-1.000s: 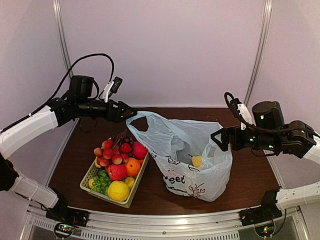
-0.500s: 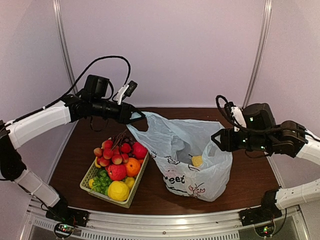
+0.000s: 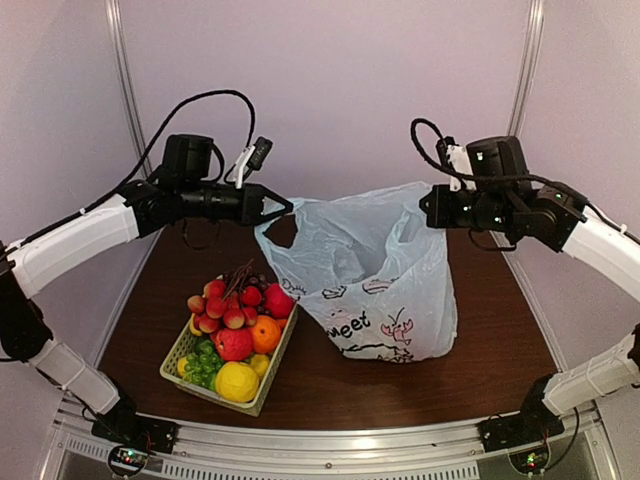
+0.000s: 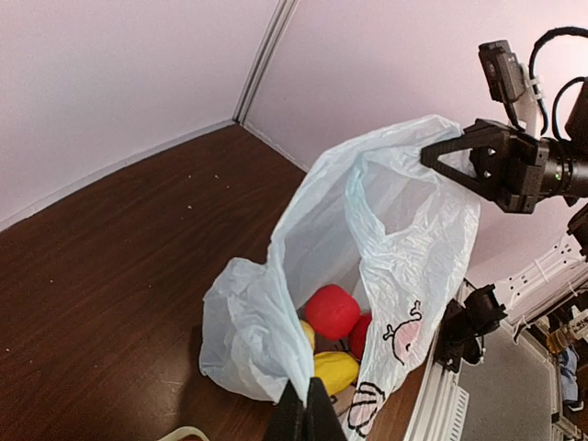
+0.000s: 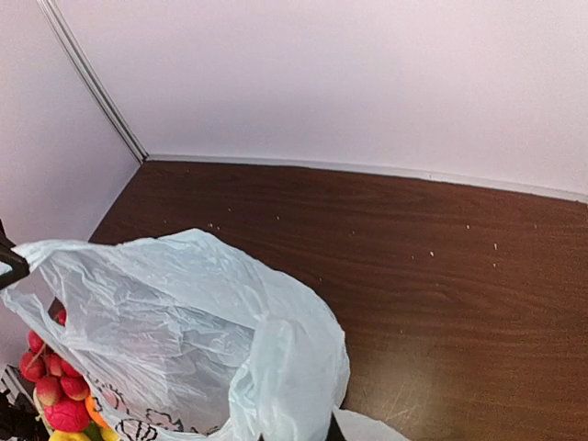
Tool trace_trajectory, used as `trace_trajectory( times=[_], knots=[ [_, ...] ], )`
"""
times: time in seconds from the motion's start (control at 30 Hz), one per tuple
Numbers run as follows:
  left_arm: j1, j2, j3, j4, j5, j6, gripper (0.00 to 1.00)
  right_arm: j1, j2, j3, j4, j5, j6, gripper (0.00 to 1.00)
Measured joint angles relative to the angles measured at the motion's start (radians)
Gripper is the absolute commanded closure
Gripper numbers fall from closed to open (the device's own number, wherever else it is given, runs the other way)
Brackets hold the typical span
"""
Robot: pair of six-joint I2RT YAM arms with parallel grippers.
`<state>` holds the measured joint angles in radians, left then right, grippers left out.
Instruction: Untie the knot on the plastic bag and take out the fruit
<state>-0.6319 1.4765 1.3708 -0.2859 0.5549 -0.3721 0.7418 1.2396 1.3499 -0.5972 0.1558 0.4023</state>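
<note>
At the tabletop's (image 3: 490, 340) near-left corner sits a full basket (image 3: 178, 368), within the left arm's reach and likely the place for whatever comes out. To the right of it, about mid-table, the bag (image 3: 385, 290) stands tall, its bottom on the wood or just off it; the top view does not settle which. It stands so because each arm pinches one side of its top and pulls outward. The left gripper (image 3: 286, 208) is clamped flat on the film at the left side and the right gripper (image 3: 428, 207) likewise at the right, so the mouth is stretched wide between them. No knot shows; with the two sides held well apart, it appears undone. The left wrist view looks down the opened mouth to the fruit (image 4: 332, 311) at the bottom, red pieces with a yellow one beside them, none taken out yet. Holding both sides stops the thin film from collapsing, but one gripper would have to let go to reach inside.
</note>
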Motion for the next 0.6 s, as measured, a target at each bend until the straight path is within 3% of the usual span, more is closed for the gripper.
trace_trajectory(
  times=[0.17,0.23,0.37,0.43,0.5,0.6],
  knots=[
    [-0.05,-0.097,-0.048,0.082,-0.037,-0.044,1.0,-0.036,0.015,0.056,0.076,-0.069,-0.087,0.97],
    [-0.09,-0.146,-0.097,0.119,-0.064,-0.059,1.0,-0.039,0.004,0.034,0.101,-0.08,-0.105,0.84],
    [-0.187,-0.225,-0.203,0.161,-0.158,-0.08,1.0,-0.048,-0.051,-0.089,0.119,-0.068,-0.112,0.42],
    [-0.235,-0.248,-0.261,0.185,-0.219,-0.09,1.0,-0.053,-0.083,-0.15,0.102,-0.051,-0.103,0.28],
    [-0.274,-0.258,-0.317,0.201,-0.268,-0.098,1.0,-0.055,-0.112,-0.185,0.069,-0.035,-0.095,0.22],
    [-0.312,-0.253,-0.365,0.203,-0.325,-0.108,1.0,-0.055,-0.158,-0.192,0.024,-0.029,-0.088,0.24]
  ],
)
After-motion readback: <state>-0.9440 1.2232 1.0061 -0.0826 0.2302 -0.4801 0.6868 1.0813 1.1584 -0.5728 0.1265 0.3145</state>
